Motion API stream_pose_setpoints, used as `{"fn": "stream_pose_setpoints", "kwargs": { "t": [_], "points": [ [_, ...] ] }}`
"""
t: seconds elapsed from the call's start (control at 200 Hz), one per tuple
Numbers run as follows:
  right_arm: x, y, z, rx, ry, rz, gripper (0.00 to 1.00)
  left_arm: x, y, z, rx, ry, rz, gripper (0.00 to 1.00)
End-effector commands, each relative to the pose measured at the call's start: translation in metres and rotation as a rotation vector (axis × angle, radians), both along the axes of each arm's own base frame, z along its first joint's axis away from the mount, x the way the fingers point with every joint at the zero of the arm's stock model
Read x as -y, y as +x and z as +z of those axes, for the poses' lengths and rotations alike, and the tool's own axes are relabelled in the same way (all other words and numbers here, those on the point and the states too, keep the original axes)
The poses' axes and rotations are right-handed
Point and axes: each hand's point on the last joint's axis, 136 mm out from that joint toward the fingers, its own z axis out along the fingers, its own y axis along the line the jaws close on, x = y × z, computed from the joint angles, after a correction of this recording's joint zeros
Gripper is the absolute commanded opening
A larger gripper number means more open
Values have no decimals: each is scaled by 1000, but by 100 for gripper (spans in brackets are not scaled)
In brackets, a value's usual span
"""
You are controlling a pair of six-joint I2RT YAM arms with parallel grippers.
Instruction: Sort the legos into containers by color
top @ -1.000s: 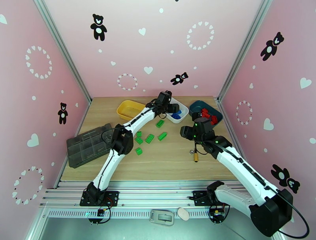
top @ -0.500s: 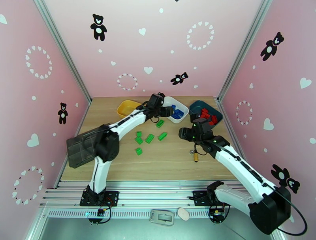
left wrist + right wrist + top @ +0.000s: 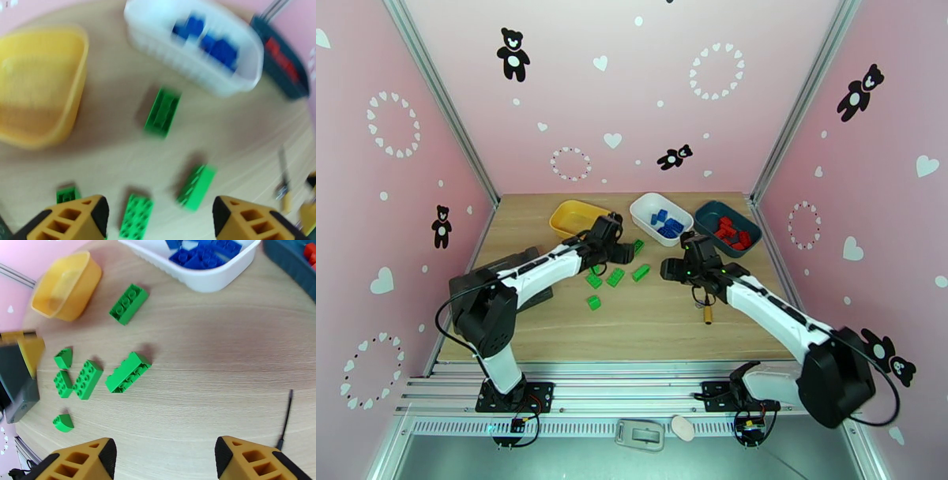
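Six green legos (image 3: pixel 127 372) loose on table (image 3: pixel 221 358); left gripper (image 3: pixel 158 207) & right gripper (image 3: pixel 166 449) both open.

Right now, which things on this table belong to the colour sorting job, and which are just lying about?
Part of the job: loose green studded plastic bricks; empty yellow plastic bin; white plastic bin holding blue bricks; dark teal plastic bin holding red bricks.
Just lying about: flat dark grey compartment organizer box; yellow-handled screwdriver.
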Motion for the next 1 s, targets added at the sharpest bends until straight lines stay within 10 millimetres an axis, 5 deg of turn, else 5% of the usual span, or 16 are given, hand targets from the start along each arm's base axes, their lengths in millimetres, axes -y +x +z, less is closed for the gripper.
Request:
{"fn": "stream_pose_setpoints", "kwargs": {
  "t": [0.0, 0.385, 0.996],
  "points": [
    [-16, 7, -3, -3, 26, 28, 71, 11, -11, 5, 48, -5, -78, 76],
    [2, -23, -45, -67, -36, 14, 75, 44, -25, -52, -5, 91, -208, 72],
    [22, -40, -38, -37, -39, -21, 74, 76, -5, -76, -8, 193, -244, 48]
  ]
}}
